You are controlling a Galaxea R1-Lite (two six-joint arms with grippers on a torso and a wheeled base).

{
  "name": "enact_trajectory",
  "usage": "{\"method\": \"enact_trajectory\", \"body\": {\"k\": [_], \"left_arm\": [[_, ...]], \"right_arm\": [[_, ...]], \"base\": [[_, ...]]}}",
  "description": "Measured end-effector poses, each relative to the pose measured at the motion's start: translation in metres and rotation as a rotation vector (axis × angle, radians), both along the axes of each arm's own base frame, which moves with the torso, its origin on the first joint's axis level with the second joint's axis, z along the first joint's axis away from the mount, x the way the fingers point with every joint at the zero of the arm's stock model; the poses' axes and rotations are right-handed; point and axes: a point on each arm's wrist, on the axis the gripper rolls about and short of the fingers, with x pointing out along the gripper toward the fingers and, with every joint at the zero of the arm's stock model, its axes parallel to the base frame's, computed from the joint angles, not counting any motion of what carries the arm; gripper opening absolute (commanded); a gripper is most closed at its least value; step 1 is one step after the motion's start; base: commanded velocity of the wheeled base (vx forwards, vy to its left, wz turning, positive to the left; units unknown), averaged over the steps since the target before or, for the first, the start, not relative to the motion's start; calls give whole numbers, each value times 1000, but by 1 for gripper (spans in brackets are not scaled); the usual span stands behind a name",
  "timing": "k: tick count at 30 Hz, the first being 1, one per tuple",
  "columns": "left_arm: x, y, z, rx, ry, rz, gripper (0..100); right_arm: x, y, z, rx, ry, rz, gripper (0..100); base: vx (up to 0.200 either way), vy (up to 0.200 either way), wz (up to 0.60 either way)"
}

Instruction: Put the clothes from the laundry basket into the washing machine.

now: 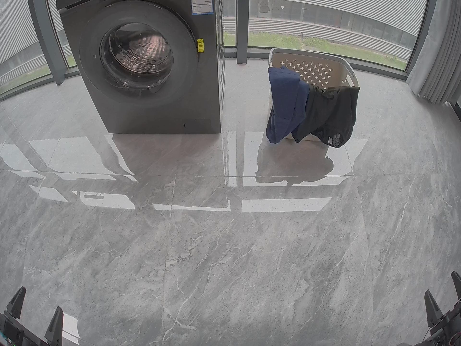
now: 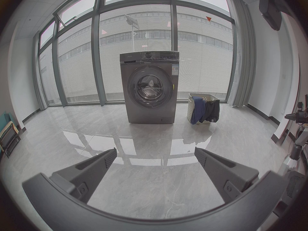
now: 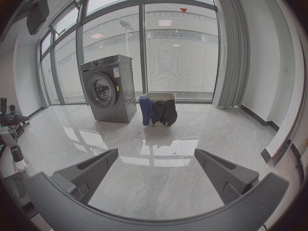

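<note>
The left gripper [image 1: 38, 300] and right gripper [image 1: 441, 284] hang released and empty at the near edge of the floor. Far off, a blue garment [image 1: 286, 104] and a black garment [image 1: 331, 114] drape over the laundry basket [image 1: 314, 66], right of the washing machine [image 1: 144, 58].

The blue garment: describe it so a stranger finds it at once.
Start at the dark grey front-loading washing machine. On its right stands a cream plastic laundry basket with two garments draped over its near rim. The blue garment hangs nearer the machine; the black garment hangs beside it.
</note>
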Motion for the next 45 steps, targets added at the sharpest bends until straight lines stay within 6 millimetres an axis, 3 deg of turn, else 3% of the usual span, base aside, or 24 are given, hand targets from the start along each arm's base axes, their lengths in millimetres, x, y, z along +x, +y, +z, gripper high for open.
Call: {"method": "enact_trajectory", "body": {"k": [22,45], "left_arm": [[0,0,0,-20,-1,1,100],[0,0,0,-37,-1,4,100]], "right_arm": [[0,0,0,3,0,2,100],[0,0,0,3,1,2,100]], "base": [[0,0,0],[200,0,0]]}}
